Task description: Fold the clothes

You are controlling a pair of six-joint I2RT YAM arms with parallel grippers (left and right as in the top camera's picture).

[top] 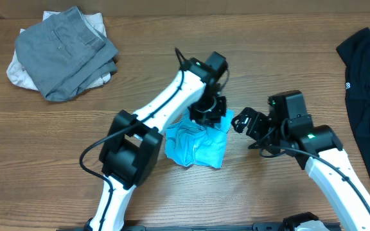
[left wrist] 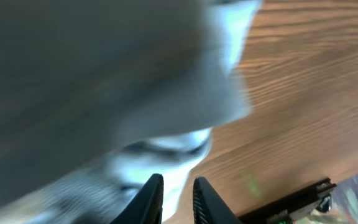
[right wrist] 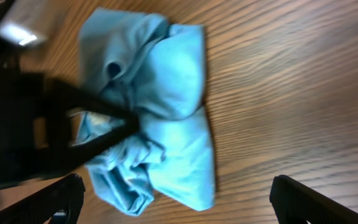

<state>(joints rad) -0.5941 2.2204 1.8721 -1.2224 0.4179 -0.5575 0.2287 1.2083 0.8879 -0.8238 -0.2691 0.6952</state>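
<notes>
Two pincers hover at a light blue T-shirt [top: 198,147] that lies crumpled in a loose, bunched bundle near the middle of the wooden table [top: 288,51]. The left pincer [top: 207,115] points down onto the bundle's far edge with its jaws narrow, only a slim gap between them. Its tips hover above the cloth, but the wrist view is too blurred to tell whether any fabric is caught between them. From the right wrist view, the same black jaws taper to a point over a crease where the shirt's folds gather.

The right pincer [top: 239,122] sits just beside the shirt's right edge with its jaws spread wide, holding nothing and clear of the fabric.

A grey garment [top: 66,48] lies roughly folded in the far left corner of the table, on top of an off-white garment [top: 17,69] that peeks out beneath it. A black garment [top: 368,102] is spread along the right edge, partly out of frame. Both are well apart from the shirt.
</notes>
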